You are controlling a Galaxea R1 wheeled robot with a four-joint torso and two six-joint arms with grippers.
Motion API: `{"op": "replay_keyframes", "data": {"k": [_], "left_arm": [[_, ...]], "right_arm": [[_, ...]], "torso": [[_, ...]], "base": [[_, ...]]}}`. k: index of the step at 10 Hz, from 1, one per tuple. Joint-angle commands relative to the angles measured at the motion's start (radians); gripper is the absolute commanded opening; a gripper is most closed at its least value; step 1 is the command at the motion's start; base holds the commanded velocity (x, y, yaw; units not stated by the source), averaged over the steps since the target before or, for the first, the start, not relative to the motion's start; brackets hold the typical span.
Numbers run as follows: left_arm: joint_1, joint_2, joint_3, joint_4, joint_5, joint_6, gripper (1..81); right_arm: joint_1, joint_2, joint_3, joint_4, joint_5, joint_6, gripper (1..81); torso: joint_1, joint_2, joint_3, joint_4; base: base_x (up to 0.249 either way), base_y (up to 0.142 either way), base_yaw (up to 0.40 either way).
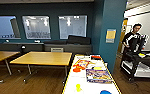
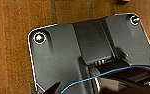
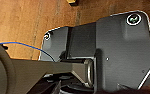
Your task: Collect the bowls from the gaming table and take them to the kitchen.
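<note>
Yellow trim runs along the edge of the white-topped gaming bench (image 1: 71,85), which reaches from the bottom of the head view toward a teal pillar (image 1: 110,30). Near its close end sit the two bowls: the yellow bowl (image 1: 78,87) on bare white surface, and the blue bowl (image 1: 105,92) at the bottom edge of the picture, partly cut off. Farther along the top lie a colourful printed sheet (image 1: 98,75), some orange pieces (image 1: 77,68) and a red item (image 1: 96,57) near the far end. To the left stand plain wooden benches (image 1: 44,58) on a wood floor (image 1: 41,82); to the right a person (image 1: 132,37) stands behind a dark cart (image 1: 138,65).

Both wrist views look down at brown wood flooring past the robot's own dark plates. Whether the left hand or the right hand is apart or together I cannot tell; nothing appears to be carried by either.

My reading is that the approach step is in hand: the robot faces the gaming bench from its near end and no bowl has been collected yet. The next move would call for closing in so that the bowls come within reach, then bringing an arm up over one. The yellow looks easier, standing clear of the clutter.
</note>
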Motion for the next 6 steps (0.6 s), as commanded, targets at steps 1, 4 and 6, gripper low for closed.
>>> {"op": "replay_keyframes", "data": {"k": [1, 4, 6], "left_arm": [[-0.066, 0.014, 0.003, -0.003, 0.051, 0.01, 81.1], [-0.061, 0.022, 0.003, -0.011, 0.051, 0.009, 81.1], [-0.061, 0.026, 0.003, -0.011, 0.051, 0.007, 81.1]], "right_arm": [[-0.016, -0.43, 0.447, 0.008, 0.151, 0.017, 81.1], [-0.01, -0.682, 0.72, -0.001, 0.243, 0.021, 81.1], [0.013, -0.816, 0.868, -0.005, 0.302, 0.013, 81.1]], "torso": [[0.001, 0.0, 0.0, 0.0], [0.001, 0.0, -0.044, 0.0], [0.001, 0.0, -0.098, 0.0]], "base": [[0.0, 0.0, 0.0], [0.0, 0.0, 0.0], [0.0, 0.0, 0.0]]}}
